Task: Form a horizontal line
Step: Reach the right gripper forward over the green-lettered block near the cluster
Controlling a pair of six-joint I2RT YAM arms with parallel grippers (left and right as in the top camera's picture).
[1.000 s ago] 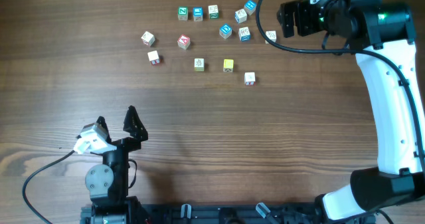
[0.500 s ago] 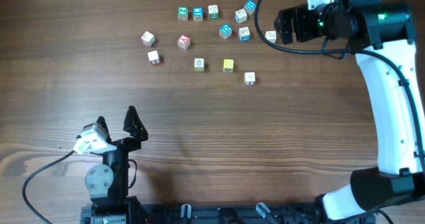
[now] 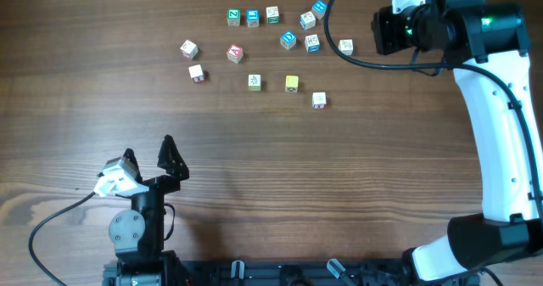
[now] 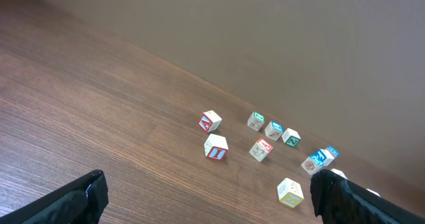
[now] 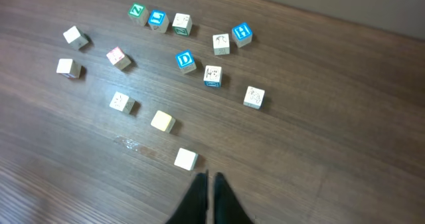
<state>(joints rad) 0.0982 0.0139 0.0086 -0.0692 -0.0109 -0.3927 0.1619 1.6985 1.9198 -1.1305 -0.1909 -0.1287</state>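
Observation:
A loose row of small cubes lies at the table's far middle: a cream cube (image 3: 254, 81), a yellow cube (image 3: 292, 83) and a white cube (image 3: 319, 100) that sits slightly nearer. The right wrist view shows the same ones: cream (image 5: 121, 102), yellow (image 5: 163, 121), white (image 5: 186, 159). My right gripper (image 3: 380, 30) hangs above the far right, shut with nothing between its fingers (image 5: 210, 177), near the lone cream cube behind the row. My left gripper (image 3: 148, 154) rests open at the near left, far from all cubes (image 4: 212, 204).
Behind the row are several scattered cubes: a lone cream one (image 3: 346, 45), blue ones (image 3: 288, 39) (image 3: 320, 8), a green one (image 3: 233, 17) and a red-marked one (image 3: 235, 53). Two more lie to the left (image 3: 196, 73) (image 3: 188, 48). The right arm's cable (image 3: 339, 31) loops above the cubes.
My right gripper has shut its jaws and barely moved, staying near the lone cream cube. No cube has moved. The left arm is still.

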